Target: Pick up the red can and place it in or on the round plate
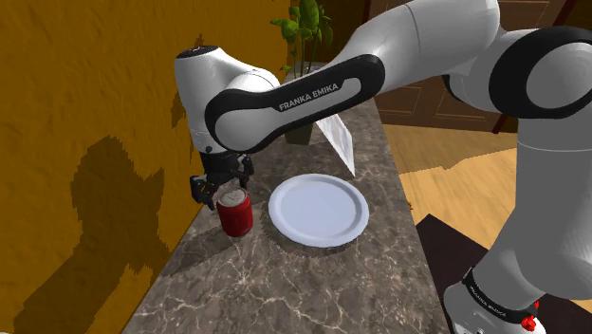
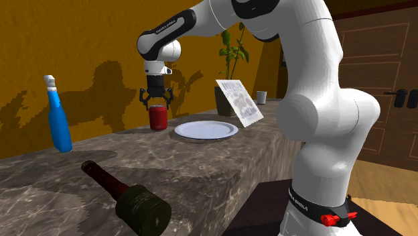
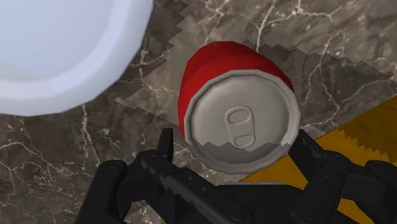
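A red can (image 1: 234,216) with a grey top stands upright on the dark marble counter (image 1: 313,285), close to the yellow wall. My black gripper (image 1: 220,186) hangs straight above it, open, with its fingertips level with the can's rim. In the wrist view the can's top (image 3: 245,121) lies between the two spread fingers (image 3: 167,149), and neither one touches it. The round white plate (image 1: 318,210) lies flat on the counter right beside the can, with nothing on it. From the second exterior view the gripper (image 2: 156,100) sits over the can (image 2: 158,118), left of the plate (image 2: 205,129).
A white printed card (image 1: 338,142) leans behind the plate, and a potted plant (image 1: 302,38) stands beyond it. In the second exterior view a blue spray bottle (image 2: 58,117) stands at the left, a dark stick grenade lies near the front, and a small cup (image 2: 261,97) stands far back.
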Motion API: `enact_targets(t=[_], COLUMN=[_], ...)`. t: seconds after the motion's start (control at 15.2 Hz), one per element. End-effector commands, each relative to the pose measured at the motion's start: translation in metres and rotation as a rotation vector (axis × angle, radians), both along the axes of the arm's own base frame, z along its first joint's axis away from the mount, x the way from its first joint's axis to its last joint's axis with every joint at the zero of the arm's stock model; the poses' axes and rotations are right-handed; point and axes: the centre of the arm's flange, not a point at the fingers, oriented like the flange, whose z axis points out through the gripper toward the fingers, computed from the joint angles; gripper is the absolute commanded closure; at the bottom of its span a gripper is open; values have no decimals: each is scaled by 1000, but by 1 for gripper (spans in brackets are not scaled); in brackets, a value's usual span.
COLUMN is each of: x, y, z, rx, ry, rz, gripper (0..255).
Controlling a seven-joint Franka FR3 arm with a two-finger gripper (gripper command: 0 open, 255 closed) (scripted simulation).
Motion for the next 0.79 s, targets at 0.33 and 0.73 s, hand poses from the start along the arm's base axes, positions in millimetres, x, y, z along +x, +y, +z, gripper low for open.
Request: enact_targets(t=[0.33, 0.73], x=[1, 0], y=[0, 0], z=[0, 11], rx=[0, 0], ry=[0, 0], rz=[0, 0], gripper=[255, 255])
